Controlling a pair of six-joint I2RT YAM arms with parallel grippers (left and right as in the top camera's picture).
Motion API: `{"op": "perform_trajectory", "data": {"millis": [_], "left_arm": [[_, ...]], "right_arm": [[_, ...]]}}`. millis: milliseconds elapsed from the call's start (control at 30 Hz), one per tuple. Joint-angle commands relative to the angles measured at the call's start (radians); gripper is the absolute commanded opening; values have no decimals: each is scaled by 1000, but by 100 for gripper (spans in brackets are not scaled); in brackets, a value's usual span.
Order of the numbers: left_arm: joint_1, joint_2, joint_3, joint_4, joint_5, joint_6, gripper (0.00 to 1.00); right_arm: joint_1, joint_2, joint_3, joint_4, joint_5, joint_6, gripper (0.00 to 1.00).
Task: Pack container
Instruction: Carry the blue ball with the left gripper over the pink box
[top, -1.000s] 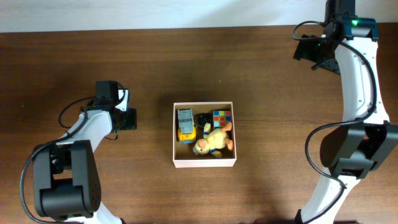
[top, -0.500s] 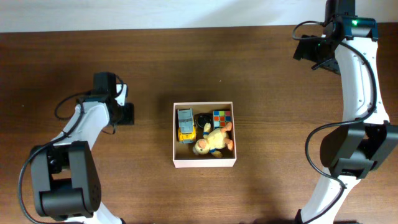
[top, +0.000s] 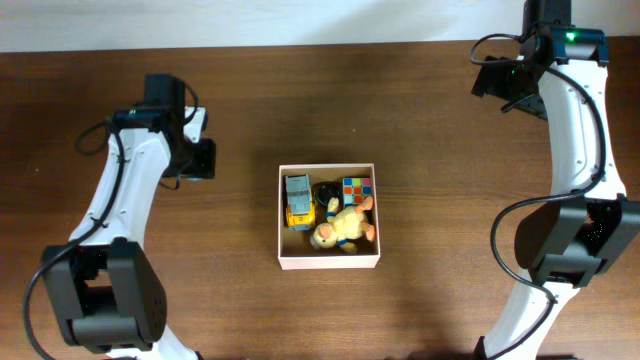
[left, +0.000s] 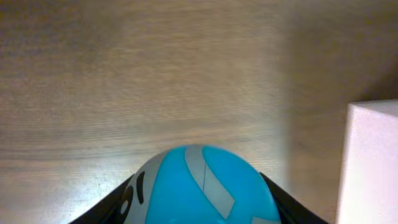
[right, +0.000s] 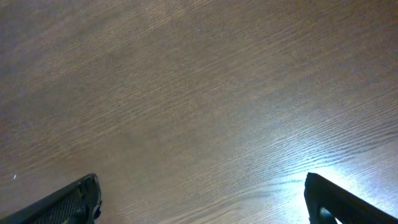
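Note:
The container (top: 330, 263), a square white-walled box, sits mid-table in the overhead view; its white wall (left: 373, 162) also shows at the right edge of the left wrist view. Inside lie a yellow-grey toy truck (top: 297, 200), a colour cube (top: 356, 188) and a yellow plush duck (top: 343, 226). My left gripper (top: 197, 160) (left: 199, 208) is left of the container, shut on a round blue-and-grey toy (left: 202, 186) above the wood; from overhead the toy is hidden under the gripper. My right gripper (top: 497, 82) (right: 208, 202) hangs open over bare wood at the far right, holding nothing.
A small black item (top: 326, 190) lies in the container between truck and cube. The brown wooden table (top: 450, 200) ends at a pale strip along the far edge. Both arm bases stand near the front edge, left and right.
My left arm has swung toward the far side of the table, carrying its gripper with it. The right arm and the container's contents have not moved.

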Motion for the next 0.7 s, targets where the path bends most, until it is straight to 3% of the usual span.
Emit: {"op": "perform_trajectory", "data": {"millis": [0, 333, 667], "left_arm": [[-52, -12, 87, -60, 19, 54, 55], [-253, -12, 232, -243, 18, 117, 55], [-462, -12, 249, -388, 18, 116, 56]], "right_arm": [[0, 0, -4, 0, -6, 2, 99], [0, 0, -4, 0, -6, 2, 99], [0, 0, -4, 0, -6, 2, 99]]}}
